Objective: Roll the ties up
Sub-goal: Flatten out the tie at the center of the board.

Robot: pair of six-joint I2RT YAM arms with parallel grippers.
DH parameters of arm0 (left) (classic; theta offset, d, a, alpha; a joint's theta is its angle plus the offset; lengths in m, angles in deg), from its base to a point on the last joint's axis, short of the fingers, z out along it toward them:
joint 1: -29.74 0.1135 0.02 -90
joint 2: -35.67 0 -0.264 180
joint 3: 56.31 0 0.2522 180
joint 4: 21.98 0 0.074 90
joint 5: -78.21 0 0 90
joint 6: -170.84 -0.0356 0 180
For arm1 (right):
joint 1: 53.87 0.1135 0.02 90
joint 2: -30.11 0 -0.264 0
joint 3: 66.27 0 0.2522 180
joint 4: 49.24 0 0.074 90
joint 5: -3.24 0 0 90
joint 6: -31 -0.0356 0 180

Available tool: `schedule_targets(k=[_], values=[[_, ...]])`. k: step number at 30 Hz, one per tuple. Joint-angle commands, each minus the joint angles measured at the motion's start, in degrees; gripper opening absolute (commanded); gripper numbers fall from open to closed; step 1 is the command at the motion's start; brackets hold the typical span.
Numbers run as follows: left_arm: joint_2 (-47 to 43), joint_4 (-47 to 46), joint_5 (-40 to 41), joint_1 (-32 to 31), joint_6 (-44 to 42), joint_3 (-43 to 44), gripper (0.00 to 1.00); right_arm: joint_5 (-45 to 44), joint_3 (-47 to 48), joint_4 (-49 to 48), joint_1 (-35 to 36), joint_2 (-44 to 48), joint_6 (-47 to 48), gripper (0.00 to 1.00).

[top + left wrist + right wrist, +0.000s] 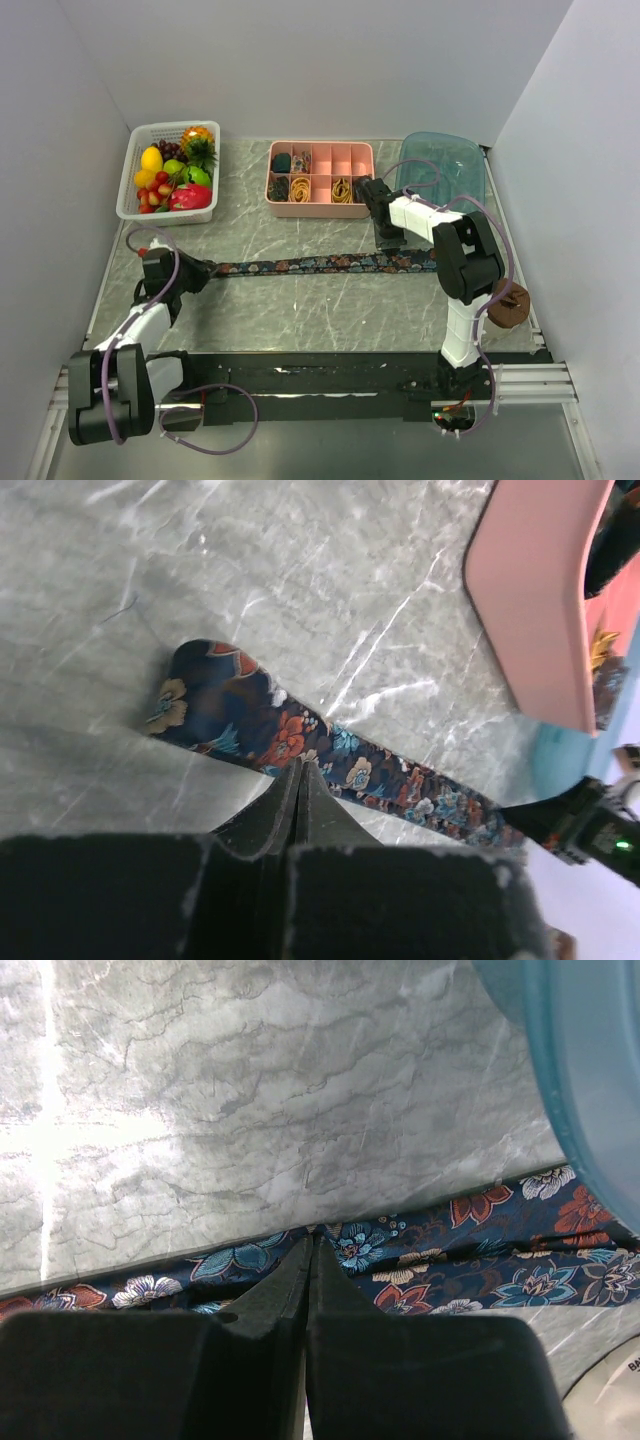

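Between the left and right edges of the table (pixel 300 310), we hold the paisley tie (pixel 330 265) with both jaws clamped on it, so rolling against that tension could slip it free.

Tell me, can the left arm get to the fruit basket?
Probably yes. The basket sits just past the left gripper, with only bare table between. But that gripper looks shut on the tie, so it would need to let go first.
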Motion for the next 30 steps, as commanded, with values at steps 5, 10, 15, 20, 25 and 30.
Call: schedule_targets(k=[5, 10, 15, 20, 25, 30], values=[[-0.7, -24.7, -6.8, 6.9, 8.1, -7.4, 0.01, -0.6, -2.1, 1.3, -0.3, 1.9, 0.7, 0.00], [3.2, -30.2, -7.0, 8.9, 8.9, -9.7, 0.01, -0.2, -2.2, 1.0, -0.3, 1.6, 0.9, 0.00], [9.0, -35.0, -7.5, 9.9, 8.9, -10.5, 0.01, 0.3, -1.7, 1.5, -0.4, 1.5, 0.8, 0.00], [13.8, -35.9, -6.2, 10.0, 8.1, -10.7, 0.01, 0.2, -1.3, 1.9, -0.4, 1.8, 0.7, 0.00], [14.6, -31.8, -3.9, 10.1, 8.0, -10.1, 0.01, 0.2, -1.0, 2.3, -0.3, 1.6, 0.6, 0.00], [15.0, -24.1, -0.3, 10.3, 8.4, -7.8, 0.01, 0.2, -1.0, 2.4, -0.3, 1.7, 0.6, 0.00]])
